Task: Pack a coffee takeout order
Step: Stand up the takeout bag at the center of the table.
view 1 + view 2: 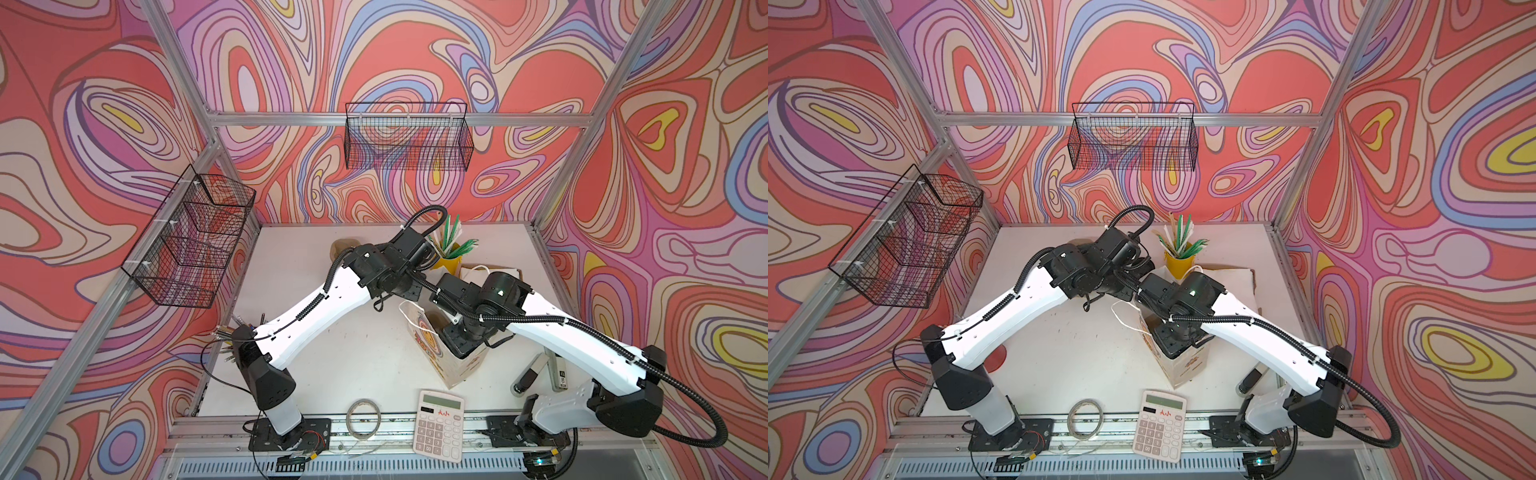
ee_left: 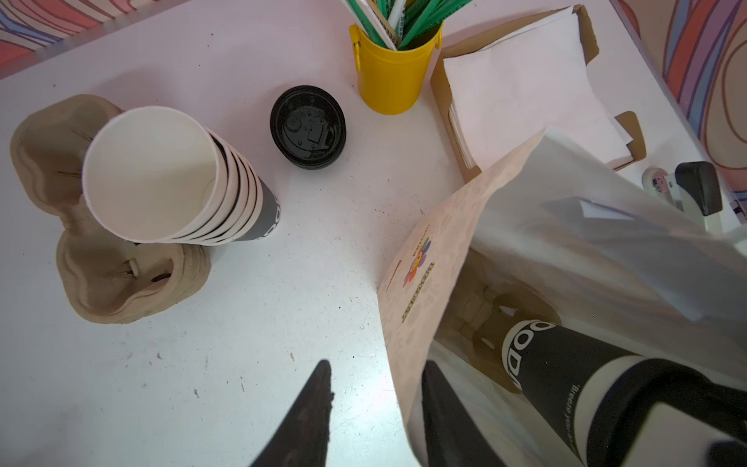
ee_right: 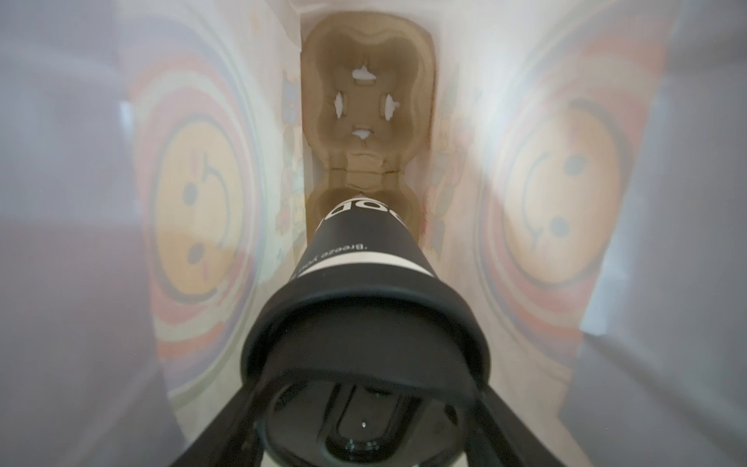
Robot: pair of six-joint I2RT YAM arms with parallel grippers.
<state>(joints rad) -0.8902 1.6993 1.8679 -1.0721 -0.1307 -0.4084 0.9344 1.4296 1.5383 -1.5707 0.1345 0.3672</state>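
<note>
The tall white paper bag with smiley and flower prints stands upright at the table's front right. At its bottom lies the tan pulp carrier. The black cup with its black lid hangs above the carrier's near pocket. My right gripper reaches down into the bag and is shut on the cup's lid, one finger on each side. My left gripper straddles the bag's rim wall, one finger outside and one inside, with a gap showing between them.
At the back of the table stand a stack of lidless white-lined cups, spare pulp carriers, black lids, a yellow pot of straws and a box of napkins. A calculator and tape roll lie at the front edge.
</note>
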